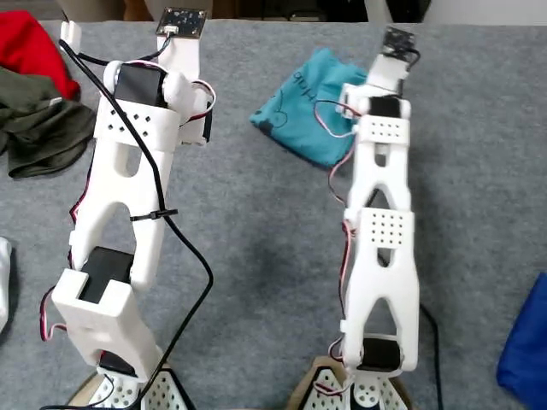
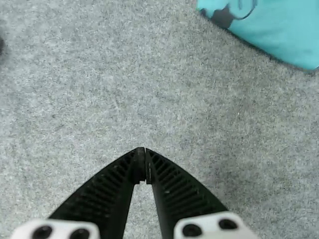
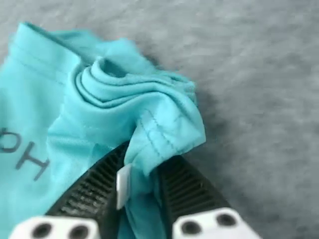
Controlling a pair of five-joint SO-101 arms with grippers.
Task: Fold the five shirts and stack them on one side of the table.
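Pinching a bunched fold of the teal shirt (image 3: 75, 99), the right gripper (image 3: 144, 162) is clamped on the cloth, its fingers parted only by the fabric between them. In the high view this shirt lies crumpled at about 12 o'clock on the grey surface (image 1: 256, 231). The left gripper (image 2: 141, 154) is clenched on itself, tips meeting, well above the surface, with the teal shirt nearby at its 3 o'clock. A red shirt (image 1: 26, 43) and a dark green shirt (image 1: 38, 124) lie heaped together at 10 o'clock. A blue shirt (image 1: 526, 342) sits at 4 o'clock.
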